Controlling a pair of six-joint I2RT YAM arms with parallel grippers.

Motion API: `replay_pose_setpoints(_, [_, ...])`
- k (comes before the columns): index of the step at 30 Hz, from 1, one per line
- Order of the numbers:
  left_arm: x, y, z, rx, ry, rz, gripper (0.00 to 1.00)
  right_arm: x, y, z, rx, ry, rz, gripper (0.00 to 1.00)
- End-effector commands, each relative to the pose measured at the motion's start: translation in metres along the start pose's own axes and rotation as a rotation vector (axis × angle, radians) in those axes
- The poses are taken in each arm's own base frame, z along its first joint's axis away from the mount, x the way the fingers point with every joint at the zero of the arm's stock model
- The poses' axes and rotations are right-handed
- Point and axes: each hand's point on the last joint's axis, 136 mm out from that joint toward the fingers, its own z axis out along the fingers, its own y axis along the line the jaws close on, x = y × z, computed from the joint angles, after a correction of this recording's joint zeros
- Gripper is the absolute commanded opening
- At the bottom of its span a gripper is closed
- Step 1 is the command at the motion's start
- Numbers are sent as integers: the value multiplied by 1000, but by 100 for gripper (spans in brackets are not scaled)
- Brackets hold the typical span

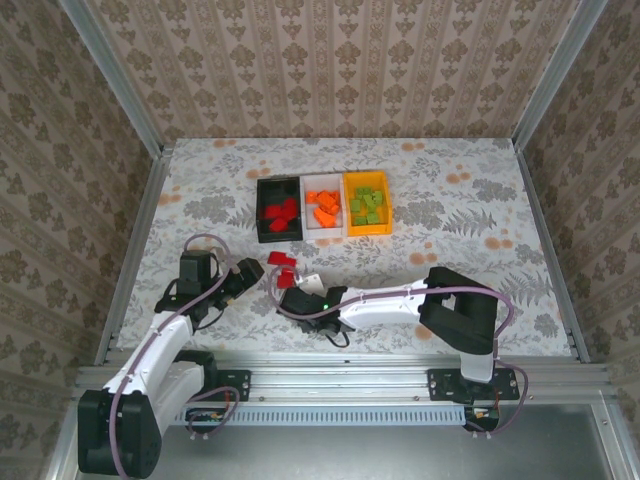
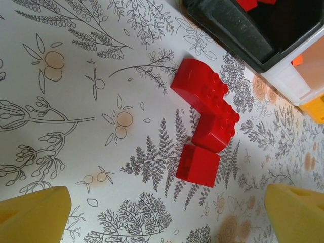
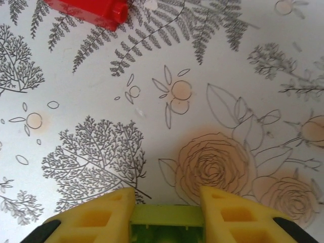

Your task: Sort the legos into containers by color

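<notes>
Three red bricks lie touching in a short bent row on the tabletop, left of its middle and just on the near side of the black bin. The left tool hovers by them with its fingers spread wide, and the row lies ahead of the gap. The row's long axis runs roughly from the far edge toward the near edge, so the fingers would close across it. The two farther bricks show their studs. The nearest brick shows only smooth faces, and I cannot tell which way its studs point.

To pick well, centre on that nearest brick alone and come straight down until the fingers bracket its flat sides. Then close without nudging its neighbour and lift clear over the black bin's rim.

The right tool appears clamped narrowly on a light green brick, low over the tabletop. That brick belongs in the orange-yellow bin.
</notes>
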Motion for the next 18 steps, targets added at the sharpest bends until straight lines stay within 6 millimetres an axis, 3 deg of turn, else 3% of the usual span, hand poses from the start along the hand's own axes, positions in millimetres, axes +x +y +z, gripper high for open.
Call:
replay_pose_setpoints(1, [-3,-8,-4,20,11,-7,100,-40,-17,-27,47,-104,-31,29])
replay_pose_setpoints(3, [-4,-12,-4,33,11,-1,100,-68,-38,-36,63,-148,-18,28])
replay_pose_setpoints(6, [0,-21,0,83,17,37,100,-121,-89,-46,120,-231,16,29])
replay_pose_setpoints(11, [13,-31,11,45,71,136,98,-191,-171,-33,187,-256,118,29])
replay_pose_setpoints(14, [17,-35,16,-8,96,197,97,-217,-198,-14,202,-228,153,29])
replay_pose_setpoints(18, [21,-36,22,-74,119,267,97,-237,-221,12,222,-193,171,30])
